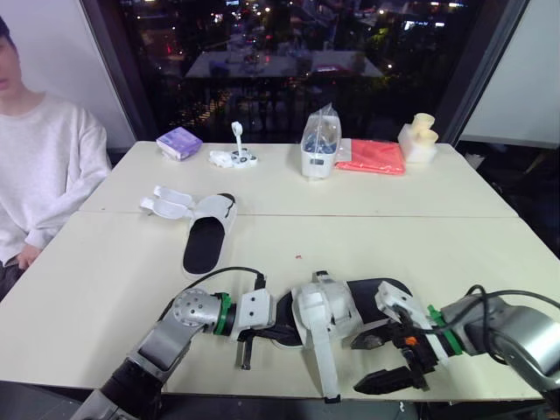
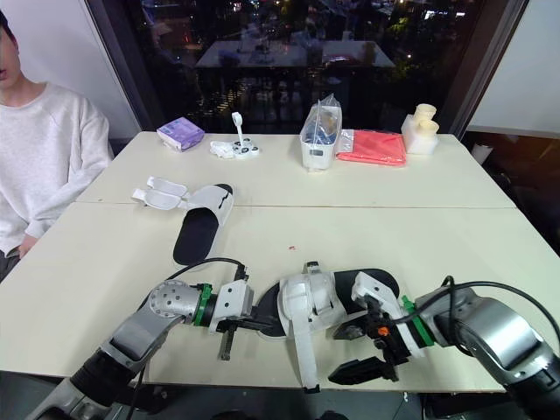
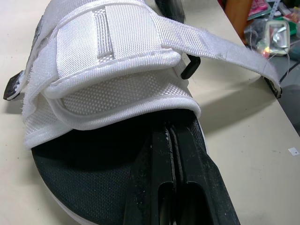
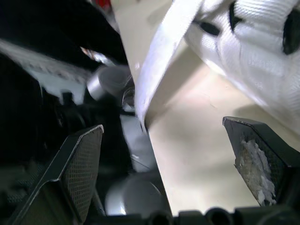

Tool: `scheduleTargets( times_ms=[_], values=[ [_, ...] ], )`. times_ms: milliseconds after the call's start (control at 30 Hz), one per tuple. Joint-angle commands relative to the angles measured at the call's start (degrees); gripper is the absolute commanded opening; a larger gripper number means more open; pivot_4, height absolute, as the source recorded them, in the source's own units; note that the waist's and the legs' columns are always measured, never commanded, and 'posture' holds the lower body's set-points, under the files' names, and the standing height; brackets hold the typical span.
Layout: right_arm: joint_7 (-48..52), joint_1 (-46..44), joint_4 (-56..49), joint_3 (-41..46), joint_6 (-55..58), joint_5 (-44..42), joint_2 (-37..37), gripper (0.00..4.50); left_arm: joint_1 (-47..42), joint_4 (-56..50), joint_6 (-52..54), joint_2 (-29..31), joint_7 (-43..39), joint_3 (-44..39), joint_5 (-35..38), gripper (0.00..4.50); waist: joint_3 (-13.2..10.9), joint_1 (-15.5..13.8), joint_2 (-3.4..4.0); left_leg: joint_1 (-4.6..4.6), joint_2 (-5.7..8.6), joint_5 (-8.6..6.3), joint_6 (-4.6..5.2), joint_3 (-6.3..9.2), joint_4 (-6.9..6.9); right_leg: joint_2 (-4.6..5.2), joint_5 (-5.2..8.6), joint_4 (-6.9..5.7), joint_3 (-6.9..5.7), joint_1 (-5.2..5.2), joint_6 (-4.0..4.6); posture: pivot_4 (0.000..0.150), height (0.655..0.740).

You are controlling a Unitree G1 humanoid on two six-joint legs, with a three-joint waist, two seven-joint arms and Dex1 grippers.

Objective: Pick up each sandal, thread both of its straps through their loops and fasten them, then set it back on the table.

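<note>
The near sandal [image 1: 328,311], black sole with white straps, lies at the table's front edge. One long white strap [image 1: 325,367] trails from it over the edge. My left gripper [image 1: 271,331] is at the sandal's left end. Its fingers [image 3: 173,178] are shut together, lying on the black insole and tucked under the wide white strap [image 3: 112,70]. My right gripper [image 1: 381,360] stands open just right of the trailing strap [image 4: 164,51], which hangs ahead of its spread fingers [image 4: 82,164]. A second sandal [image 1: 208,234] lies far left with its straps spread open.
A person in a white sweater [image 1: 44,166] sits at the table's left end. Along the far side stand a purple box [image 1: 179,142], a small white gadget [image 1: 234,157], a container with a plastic bag [image 1: 319,149], a red cloth [image 1: 372,157] and a cream object [image 1: 418,140].
</note>
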State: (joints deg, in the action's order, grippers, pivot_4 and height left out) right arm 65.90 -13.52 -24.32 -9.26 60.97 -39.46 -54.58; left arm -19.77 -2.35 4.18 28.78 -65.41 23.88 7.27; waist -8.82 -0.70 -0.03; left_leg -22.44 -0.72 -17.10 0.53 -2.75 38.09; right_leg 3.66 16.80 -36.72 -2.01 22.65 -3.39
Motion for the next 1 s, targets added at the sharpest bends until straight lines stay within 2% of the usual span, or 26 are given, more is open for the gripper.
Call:
scheduleTargets(
  times_ms=[33,400,533,567,733,767,900,1000],
  values=[
    [-2.43,-1.55,-0.48,0.59,5.51,-4.08,2.38,4.44,1.33,1.25,1.41,0.74,-0.11,1.71,-2.11,0.0,0.0,0.0,0.0,-0.01,0.0,0.0,0.0,0.0,0.0,0.0,0.0,0.0,0.0,0.0,0.0,0.15,0.74],
    [-10.14,-1.62,-2.58,-0.78,11.12,-7.19,9.86,4.44,2.12,1.26,1.23,0.98,-0.03,1.57,-2.1,0.0,0.01,0.14,0.02,-0.02,0.0,-0.01,0.01,0.0,0.0,0.0,-0.01,0.0,0.0,0.02,-0.02,0.15,0.74],
    [-11.96,-2.42,-2.09,0.45,12.56,-8.62,11.64,3.29,2.23,1.28,1.15,0.99,0.02,1.59,-2.14,0.0,0.01,0.16,0.02,-0.02,0.0,-0.01,0.01,0.0,-0.01,0.0,-0.01,0.0,0.0,0.02,-0.02,0.15,0.74],
    [-12.24,-2.62,-2.15,0.68,12.84,-8.95,11.8,2.68,2.28,1.25,1.13,1.0,0.03,1.59,-2.13,0.0,0.01,0.16,0.02,-0.02,0.0,-0.01,0.01,0.0,-0.01,0.0,-0.01,0.0,0.0,0.02,-0.02,0.15,0.74],
    [-13.26,-3.46,-2.29,1.66,13.66,-10.4,11.78,0.23,2.35,1.27,1.05,0.95,0.12,1.66,-2.19,0.0,0.01,0.14,0.02,-0.02,0.0,-0.01,0.01,0.0,-0.01,0.0,-0.01,0.0,0.0,0.02,-0.02,0.15,0.74],
    [-13.2,-3.98,-2.34,2.2,14.02,-10.91,11.43,0.04,2.35,1.32,1.0,0.92,0.14,1.68,-2.21,0.0,0.01,0.16,0.02,-0.02,0.0,-0.01,0.01,0.0,-0.01,0.0,-0.01,0.0,0.0,0.02,-0.02,0.15,0.74],
    [-12.9,-6.71,-2.63,4.04,15.49,-12.87,9.85,0.04,2.32,1.54,0.81,0.84,0.18,1.72,-2.26,0.0,0.01,0.18,0.02,-0.02,0.0,-0.01,0.01,0.0,-0.01,0.0,-0.01,0.0,0.0,0.02,-0.02,0.15,0.74],
    [-11.48,-12.88,-1.46,5.6,18.44,-15.91,8.25,0.04,2.3,1.77,0.64,0.83,0.2,1.71,-2.32,0.0,0.01,0.27,0.05,-0.04,0.0,-0.01,0.01,0.0,-0.01,0.0,-0.01,0.01,0.0,0.04,-0.01,0.15,0.74]
  ],
)
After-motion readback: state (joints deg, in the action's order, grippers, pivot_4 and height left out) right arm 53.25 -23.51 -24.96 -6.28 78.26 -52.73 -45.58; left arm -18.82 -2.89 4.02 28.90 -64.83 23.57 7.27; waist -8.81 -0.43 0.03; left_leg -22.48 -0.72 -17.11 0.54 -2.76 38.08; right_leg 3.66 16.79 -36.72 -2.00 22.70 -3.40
